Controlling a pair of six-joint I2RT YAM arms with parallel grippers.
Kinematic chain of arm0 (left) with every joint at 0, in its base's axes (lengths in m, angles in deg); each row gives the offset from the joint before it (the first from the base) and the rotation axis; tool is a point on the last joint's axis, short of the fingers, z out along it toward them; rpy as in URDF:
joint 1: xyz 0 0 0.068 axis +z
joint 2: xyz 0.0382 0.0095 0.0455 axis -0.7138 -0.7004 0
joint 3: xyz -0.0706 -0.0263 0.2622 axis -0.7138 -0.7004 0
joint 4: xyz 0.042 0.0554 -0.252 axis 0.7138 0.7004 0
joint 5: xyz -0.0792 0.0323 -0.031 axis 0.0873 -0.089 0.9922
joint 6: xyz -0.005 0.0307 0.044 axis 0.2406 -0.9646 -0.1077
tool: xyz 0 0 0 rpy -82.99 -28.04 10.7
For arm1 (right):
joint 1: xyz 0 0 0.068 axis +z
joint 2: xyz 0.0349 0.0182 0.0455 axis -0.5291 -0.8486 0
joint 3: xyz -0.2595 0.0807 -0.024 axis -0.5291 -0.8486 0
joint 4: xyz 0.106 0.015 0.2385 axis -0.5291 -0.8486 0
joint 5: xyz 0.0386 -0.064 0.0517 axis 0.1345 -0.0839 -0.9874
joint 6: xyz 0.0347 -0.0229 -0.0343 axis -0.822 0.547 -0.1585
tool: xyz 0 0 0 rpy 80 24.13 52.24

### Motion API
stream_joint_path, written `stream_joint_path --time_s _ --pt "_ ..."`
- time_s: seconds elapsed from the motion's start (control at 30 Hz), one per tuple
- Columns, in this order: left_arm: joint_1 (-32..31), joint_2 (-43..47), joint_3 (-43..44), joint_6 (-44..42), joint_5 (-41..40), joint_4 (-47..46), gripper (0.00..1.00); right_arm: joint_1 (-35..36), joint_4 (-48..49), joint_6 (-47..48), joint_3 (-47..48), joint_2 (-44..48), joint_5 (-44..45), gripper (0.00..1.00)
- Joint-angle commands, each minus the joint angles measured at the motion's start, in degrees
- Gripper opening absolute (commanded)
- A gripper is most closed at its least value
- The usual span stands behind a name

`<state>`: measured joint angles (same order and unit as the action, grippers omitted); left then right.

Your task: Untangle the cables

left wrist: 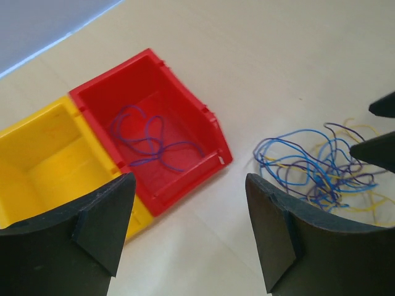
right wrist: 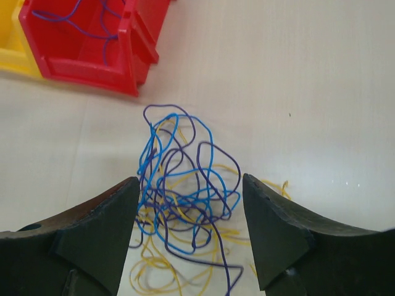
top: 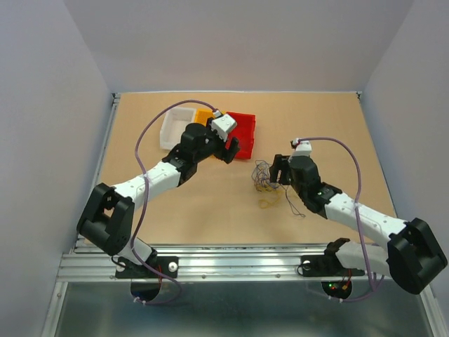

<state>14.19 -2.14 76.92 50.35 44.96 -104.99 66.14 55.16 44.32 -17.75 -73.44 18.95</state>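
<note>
From above, my left fingers hover by the red bin, and my right fingers over the cables on the surface. Left wrist: spread wide, purple strand lying in the bin. Right wrist: wide too, tangle showing between them.

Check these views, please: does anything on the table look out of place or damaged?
Nothing looks damaged or spilled. The one untidy thing is the knot of blue, purple and yellow cables lying loose on the table near the red bin, where one purple cable already lies apart.
</note>
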Motion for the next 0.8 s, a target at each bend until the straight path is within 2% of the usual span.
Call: stream_joint_path --time_s 0.0,0.2,0.33,0.47,0.53,0.6,0.63,0.77 --pt "-2.39 3.73 -1.11 -6.16 3.32 -3.37 0.83 0.35 1.61 0.91 -3.10 4.59 -3.21 0.73" --pt "-3.10 4.00 -1.46 -8.00 6.48 -2.58 0.83 0.43 -1.37 -0.67 -2.31 3.28 -3.05 0.75" --pt "-4.67 4.61 -1.90 -10.11 8.85 -1.61 0.83 1.04 -6.81 -2.78 -1.17 3.98 -1.90 0.74" --pt "-6.43 4.87 -2.42 -12.13 7.72 -1.26 0.83 2.45 -9.55 -3.92 -1.78 7.13 -1.29 0.74" --pt "-7.40 4.70 -2.51 -12.58 7.01 -1.26 0.83 2.89 -10.77 -4.88 -2.13 9.42 -0.76 0.66" --pt "-7.67 4.44 -2.52 -12.84 6.22 -1.17 0.83 3.51 -12.10 -5.77 -2.40 11.36 0.21 0.63" --pt "-7.67 4.18 -2.43 -12.84 6.22 -1.17 0.83 3.86 -13.15 -6.03 -2.57 11.80 0.99 0.56" --pt "-7.84 3.65 -2.08 -13.10 6.22 -0.82 0.83 4.56 -14.04 -6.38 -2.40 11.80 1.09 0.40"
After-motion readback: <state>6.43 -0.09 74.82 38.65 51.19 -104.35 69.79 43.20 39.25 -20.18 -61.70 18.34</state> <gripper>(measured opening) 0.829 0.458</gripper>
